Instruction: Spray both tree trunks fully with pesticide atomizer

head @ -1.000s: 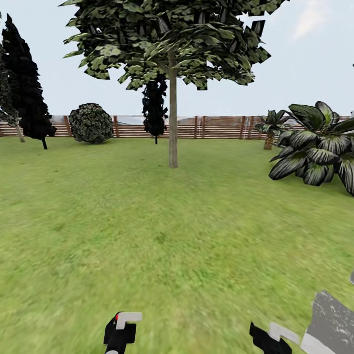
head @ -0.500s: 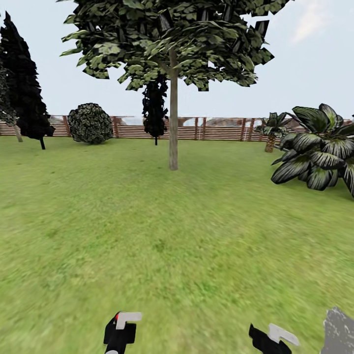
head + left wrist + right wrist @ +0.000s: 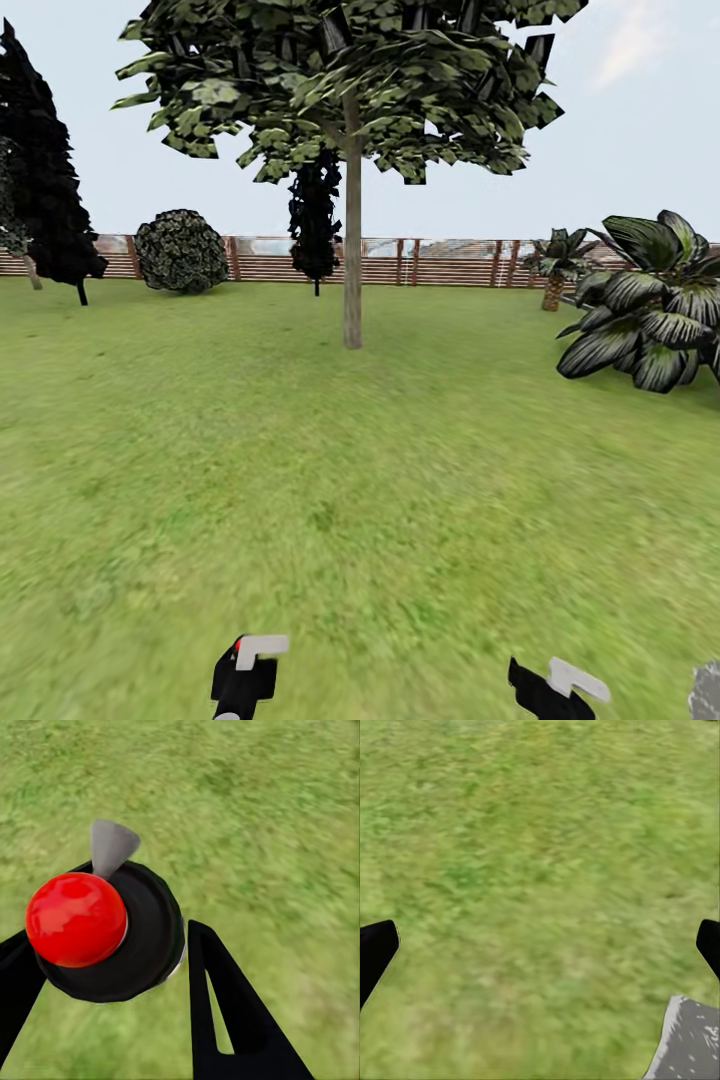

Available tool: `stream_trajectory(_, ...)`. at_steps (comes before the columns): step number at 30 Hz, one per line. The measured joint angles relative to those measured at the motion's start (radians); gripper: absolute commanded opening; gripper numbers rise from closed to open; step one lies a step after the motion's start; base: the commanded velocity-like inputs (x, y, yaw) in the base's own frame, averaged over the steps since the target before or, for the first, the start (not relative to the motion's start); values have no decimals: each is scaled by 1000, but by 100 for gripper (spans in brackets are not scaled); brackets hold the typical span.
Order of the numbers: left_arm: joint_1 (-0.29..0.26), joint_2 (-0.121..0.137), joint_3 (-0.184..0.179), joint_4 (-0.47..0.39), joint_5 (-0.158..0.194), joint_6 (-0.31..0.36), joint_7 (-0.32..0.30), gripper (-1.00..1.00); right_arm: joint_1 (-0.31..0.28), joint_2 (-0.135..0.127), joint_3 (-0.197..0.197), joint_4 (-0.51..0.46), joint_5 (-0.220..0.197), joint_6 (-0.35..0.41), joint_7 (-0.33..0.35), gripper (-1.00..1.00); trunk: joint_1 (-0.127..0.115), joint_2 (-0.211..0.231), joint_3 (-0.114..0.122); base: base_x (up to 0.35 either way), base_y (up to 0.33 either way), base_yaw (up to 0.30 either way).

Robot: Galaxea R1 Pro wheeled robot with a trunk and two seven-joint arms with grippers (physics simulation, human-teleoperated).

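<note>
The left gripper (image 3: 112, 967) is closing its two black fingers (image 3: 225, 1012) on the pesticide atomizer (image 3: 112, 934), which is showing in the left wrist view as a round black cap with a red button on top and a small grey nozzle beside it; the fingers are sitting on both sides of the cap, above the lawn (image 3: 262, 810). In the head view the same gripper (image 3: 243, 680) is appearing at the near edge, left of centre, and the atomizer (image 3: 258, 647) is showing there only as a small red spot. The right gripper (image 3: 548, 690) is staying at the near edge on the right; in the right wrist view its fingers (image 3: 375, 952) are standing wide apart at the two sides and nothing is lying between them, only grass and a corner of a grey paved patch (image 3: 686, 1042). Farther out, the lawn is spreading toward one of the trees (image 3: 350, 90), whose tree trunk (image 3: 352, 240) is rising straight at the centre, well apart from both grippers. Behind it a narrow dark tree (image 3: 314, 220) and a wooden fence (image 3: 440, 262) are standing. A round bush (image 3: 182, 250) is sitting far to the left, near another dark tree (image 3: 45, 190), and a broad-leaved plant (image 3: 650, 300) is growing at the right.
</note>
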Motion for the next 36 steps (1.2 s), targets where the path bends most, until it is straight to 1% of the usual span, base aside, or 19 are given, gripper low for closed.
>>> stream_trajectory(11, -1, 0, -1, 0, -4, 11, 2, -100, 0, 6, 5, 1, 6, -1, 6, 100, 0, 0, 0, 340, 0, 0)
stream_trajectory(13, -2, 0, -2, 0, -4, 40, -1, -100, 0, 7, 7, 1, 8, -1, 6, 100, 0, 0, 0, 340, 0, 0)
stream_trajectory(14, -3, 0, -2, 0, -2, 78, -4, -100, 0, 8, 8, 1, 9, -2, 6, 100, 0, 0, 0, 340, 0, 0)
stream_trajectory(15, -3, 0, -3, -1, -2, 97, -5, -100, 0, 8, 8, 1, 9, -2, 6, 100, 0, 0, 0, 340, 0, 0)
stream_trajectory(19, -5, -1, -3, 0, -1, 155, -10, -100, 0, 9, 9, 1, 11, -1, 6, 100, 0, 0, 0, 340, 0, 0)
stream_trajectory(24, -10, -1, -4, -6, -1, 191, -34, -100, 0, 10, 9, 1, 11, -1, 6, 100, 0, 0, 0, 340, 0, 0)
stream_trajectory(29, -12, -1, -3, -28, 1, 245, -50, -100, 0, 10, 10, 1, 11, -2, 6, 100, 0, 0, 0, 340, 0, 0)
stream_trajectory(33, -12, 0, -2, -40, 4, 260, -70, -100, 0, 10, 10, 1, 11, -1, 6, 100, 0, 0, 0, 341, 0, 0)
stream_trajectory(36, -12, 1, -2, -45, 5, 266, -96, -100, 0, 10, 10, 1, 11, -1, 6, 100, 0, 0, 0, 343, 0, 0)
